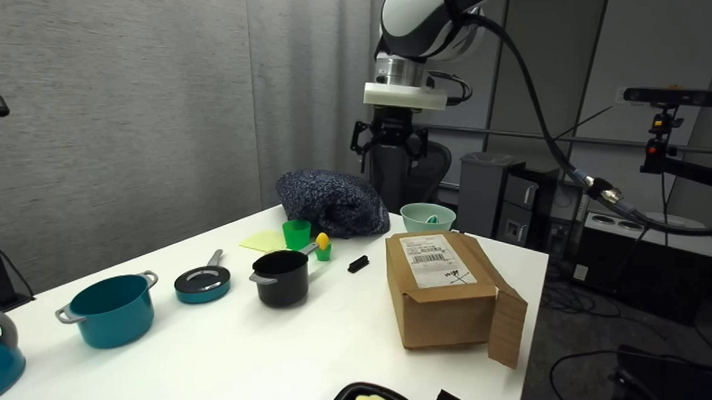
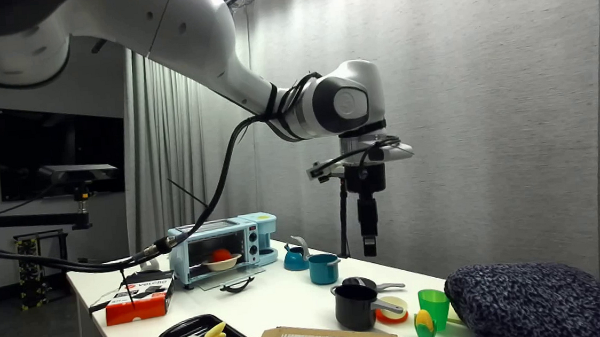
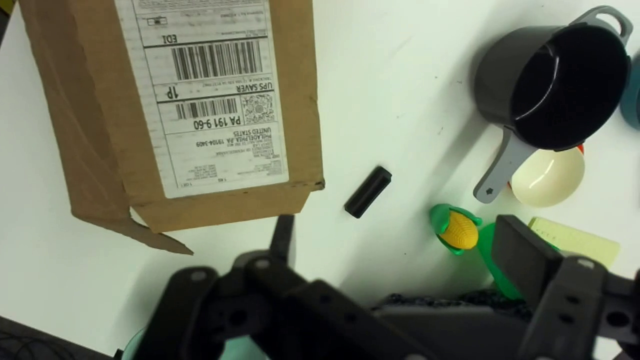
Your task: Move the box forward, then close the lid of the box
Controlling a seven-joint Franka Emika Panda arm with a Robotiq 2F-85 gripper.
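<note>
The white bench [image 1: 217,350] keeps its widest stretch of open surface through the middle in an exterior view, its long edges running down the left and right. A dark speckled cushion [image 1: 332,202] fills part of the far end, so the room narrows there.

The box [image 1: 444,321] sits flat near the right-hand edge, a thin white strip showing between that edge and its cardboard; on its other long side the open surface begins at once, and more runs on past its near end. It is plain brown and rectangular, walls upright. The lid [image 1: 466,253] lies down over the top; whether it sits flush is hard to tell. A long flap [image 3: 75,115] along the lid's outer side splays out, untucked, toward the bench edge.

The end effector [image 3: 392,235] hangs above the bench, well apart from the box, released, its fingers [image 3: 525,255] spread wide. A black tray [image 1: 345,399] shows in part beyond the box's near end, and a black saucepan [image 1: 283,278] stands across the open surface. The lid's white label [image 1: 436,261] carries barcodes and a pen scrawl. A small black bar [image 1: 358,264] lies between box and saucepan, nearer the box.
</note>
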